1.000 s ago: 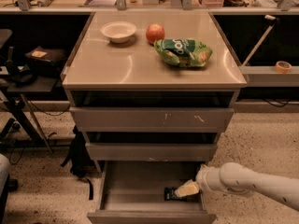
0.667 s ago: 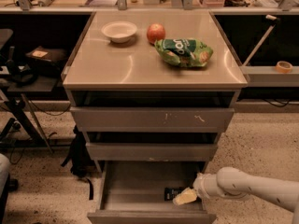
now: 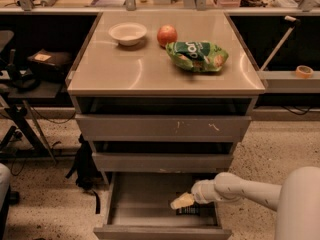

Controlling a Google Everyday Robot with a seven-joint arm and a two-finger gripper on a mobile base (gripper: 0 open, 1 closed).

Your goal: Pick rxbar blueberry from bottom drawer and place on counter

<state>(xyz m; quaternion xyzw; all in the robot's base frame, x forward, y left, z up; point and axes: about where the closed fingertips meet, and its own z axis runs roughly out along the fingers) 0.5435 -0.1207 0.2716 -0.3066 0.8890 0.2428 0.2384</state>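
The bottom drawer [image 3: 125, 204] is pulled open below the two upper drawers. Inside it, at the right near the front, lies the rxbar blueberry [image 3: 188, 210], a dark flat wrapper partly hidden by my gripper. My gripper [image 3: 181, 201] reaches in from the right on a white arm, its pale fingertips right above the bar's left end. The counter [image 3: 140, 66] is the glossy beige cabinet top above.
On the counter sit a white bowl [image 3: 128, 33], a red apple [image 3: 167, 35] and a green chip bag [image 3: 196, 55]. A black chair and bag stand at the left. A tape roll [image 3: 303, 71] rests on a shelf at the right.
The gripper has moved lower and a little left inside the bottom drawer, now covering more of the dark bar. Nothing on the counter has moved.
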